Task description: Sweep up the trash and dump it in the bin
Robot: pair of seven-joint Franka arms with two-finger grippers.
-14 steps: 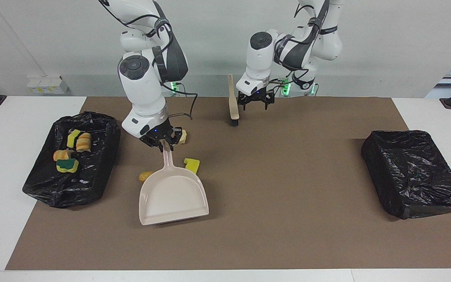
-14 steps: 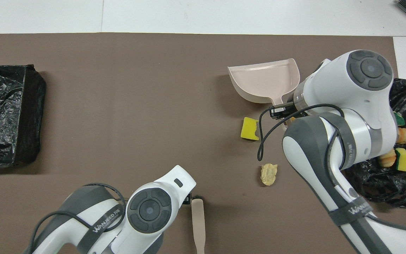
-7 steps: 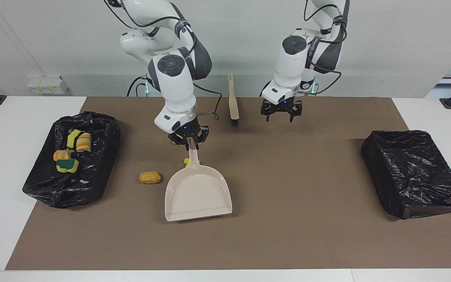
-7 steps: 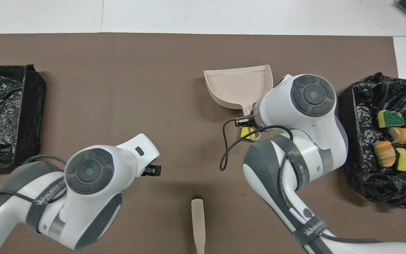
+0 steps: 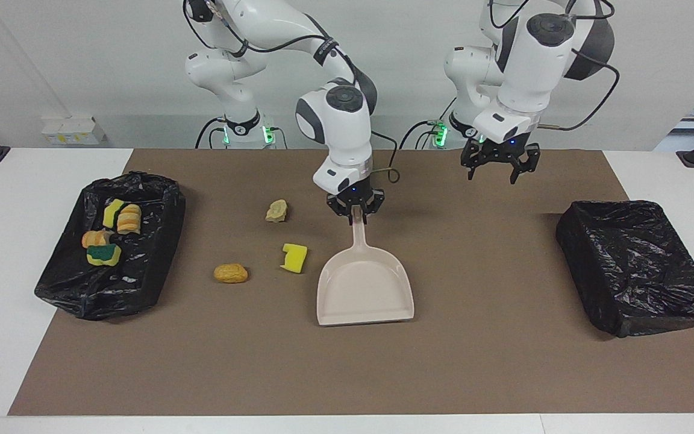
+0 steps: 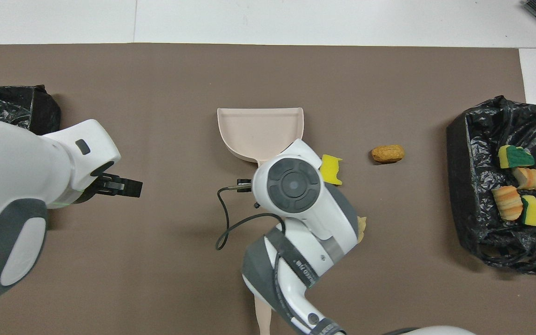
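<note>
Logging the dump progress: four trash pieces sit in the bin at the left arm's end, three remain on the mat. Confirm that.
Wrong bin. The four pieces lie in the bin at the right arm's end; the facing view shows the other bin holding none. Three remain on the mat.

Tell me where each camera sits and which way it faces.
Facing view: high across the table, facing both whole arms; right gripper holds the dustpan, left gripper is open in the air.
Overhead view: above the robots' end, looking steeply down; the left arm enters from the left, the right arm from the bottom.
Shared: dustpan, sponge, bread lump, both bins.
</note>
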